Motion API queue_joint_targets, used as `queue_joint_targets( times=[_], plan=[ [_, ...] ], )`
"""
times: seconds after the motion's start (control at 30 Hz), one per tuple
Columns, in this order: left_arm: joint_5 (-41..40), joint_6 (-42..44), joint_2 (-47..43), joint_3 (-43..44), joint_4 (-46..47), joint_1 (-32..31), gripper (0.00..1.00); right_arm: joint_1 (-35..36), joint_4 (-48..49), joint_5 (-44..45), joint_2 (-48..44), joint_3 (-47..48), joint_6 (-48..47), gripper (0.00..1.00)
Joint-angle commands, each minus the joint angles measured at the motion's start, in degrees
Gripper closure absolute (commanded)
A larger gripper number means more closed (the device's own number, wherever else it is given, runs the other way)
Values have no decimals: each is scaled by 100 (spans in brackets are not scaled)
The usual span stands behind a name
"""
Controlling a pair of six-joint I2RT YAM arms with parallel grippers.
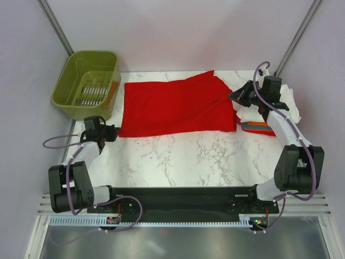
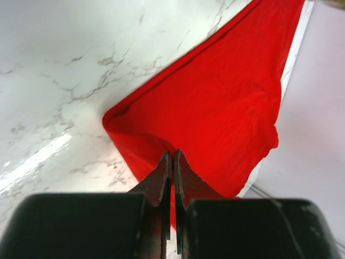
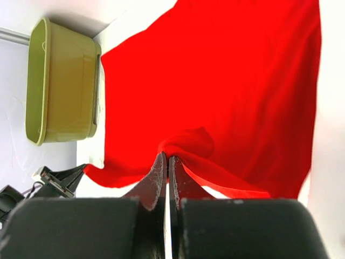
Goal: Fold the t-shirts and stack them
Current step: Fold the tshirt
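Note:
A bright red t-shirt point(image 1: 178, 105) lies spread flat across the back middle of the marble table. My left gripper point(image 1: 114, 132) is at its near left corner, shut on the cloth there; in the left wrist view the jaws point(image 2: 173, 154) pinch the red shirt point(image 2: 226, 102). My right gripper point(image 1: 235, 97) is at the shirt's right edge, shut on a bunched fold of it point(image 3: 167, 156). The rest of the shirt point(image 3: 226, 81) spreads out beyond the fold. Folded shirts in white point(image 1: 291, 100), orange point(image 1: 257, 125) and grey are stacked under my right arm.
An olive-green plastic basket point(image 1: 86, 83) stands at the back left, close to the shirt's left edge; it also shows in the right wrist view point(image 3: 62, 81). Grey walls close off the back and both sides. Bare marble point(image 1: 183, 156) lies in front of the shirt.

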Motion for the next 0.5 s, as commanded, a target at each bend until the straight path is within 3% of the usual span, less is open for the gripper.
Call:
queue_joint_targets(
  times=[0.0, 0.47],
  plan=[
    [-287, -466, 265, 382, -39, -20, 98, 23, 35, -88, 396, 746, -227, 100],
    [-243, -721, 960, 971, 251, -29, 98, 120, -211, -149, 1900, 2102, -438, 100]
  ],
)
